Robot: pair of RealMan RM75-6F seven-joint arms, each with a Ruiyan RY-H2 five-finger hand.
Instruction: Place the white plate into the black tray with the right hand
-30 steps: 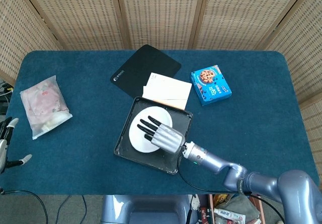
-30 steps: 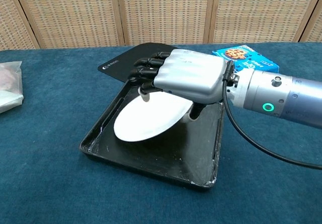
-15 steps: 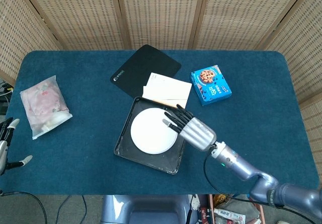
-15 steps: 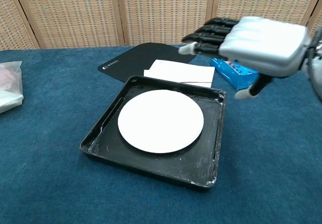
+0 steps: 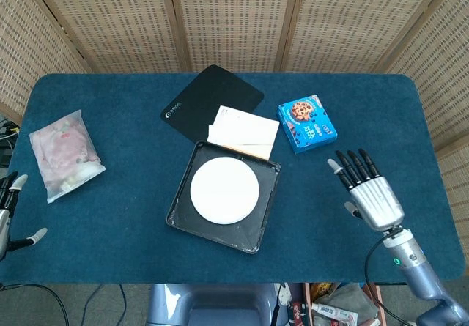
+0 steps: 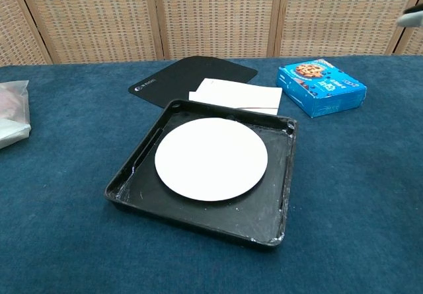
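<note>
White plate (image 5: 224, 189) is lying flat inside the black tray (image 5: 181, 193), pretty much centred, nothing touching it. The tray sits mid-table on the blue tablecloth (image 5: 124, 216), and its inner walls look scuffed in the chest view.

Just past the tray's far edge there's a white paper sheet (image 5: 244, 131) lying partly on a black mat (image 5: 209, 100); the mat has small white lettering near its left corner, too tiny to read. To the right of those is a blue cookie box (image 5: 307, 124) with a cookie picture on top; its text is too small to read too.

Right hand (image 5: 368, 192) is off to the right, well apart from the tray, fingers spread and holding nothing. Left hand (image 5: 9, 210) barely peeks in at the left edge, open and holding nothing. A clear bag (image 5: 64, 154) with pinkish stuff lies far left.
</note>
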